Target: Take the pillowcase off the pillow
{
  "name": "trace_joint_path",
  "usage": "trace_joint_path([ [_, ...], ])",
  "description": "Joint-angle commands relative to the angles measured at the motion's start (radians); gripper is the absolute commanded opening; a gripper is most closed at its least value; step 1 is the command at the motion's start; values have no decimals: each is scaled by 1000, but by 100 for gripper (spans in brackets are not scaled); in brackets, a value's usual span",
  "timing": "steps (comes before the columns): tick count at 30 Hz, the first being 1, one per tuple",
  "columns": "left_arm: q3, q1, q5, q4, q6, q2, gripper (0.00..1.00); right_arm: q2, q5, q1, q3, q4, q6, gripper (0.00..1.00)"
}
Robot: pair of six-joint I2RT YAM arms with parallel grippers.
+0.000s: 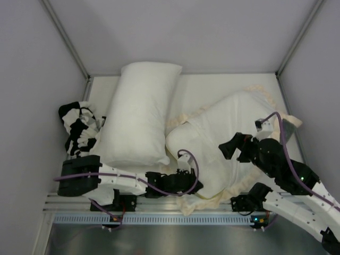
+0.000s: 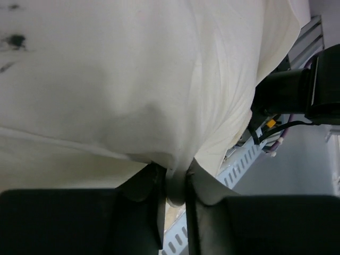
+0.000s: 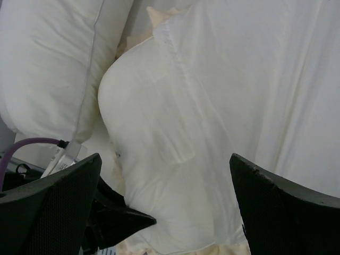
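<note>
Pinching a fold of the pillowcase (image 1: 239,114) near its frilled front edge, the left end effector (image 2: 175,183) is clamping tight on the cloth; the right end effector (image 3: 166,164) is hovering just above its white face, spread wide, gripping nothing.

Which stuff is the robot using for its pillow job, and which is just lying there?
For the job: the pillowcase, the pillow, the left gripper pinching the pillowcase, the open right gripper.
Just lying there: the longer white pillow, the black-and-white cloth.
</note>
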Motion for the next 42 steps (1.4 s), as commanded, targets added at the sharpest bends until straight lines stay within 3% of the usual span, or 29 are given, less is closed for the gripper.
trace_joint_path([
  [1,-17,-2,-8,97,49,-84,2,8,-10,11,-28,-6,11,100],
  [17,87,18,-217,-265,228,-478,0,17,-79,11,-155,45,82,99],
  [24,87,18,-243,-316,241,-542,0,35,-192,9,-214,128,79,72],
  [28,95,18,-247,-328,251,-564,0,48,-191,10,-250,154,89,46],
  [30,104,18,-250,-345,254,-573,0,54,-180,10,-260,157,95,38],
  [31,108,18,-250,-352,259,-585,0,55,-176,11,-267,157,99,28],
  [36,116,18,-249,-395,262,-645,0,58,-115,11,-292,155,114,2],
  [42,102,19,-254,-473,254,-795,0,55,-29,9,-295,134,126,0],
])
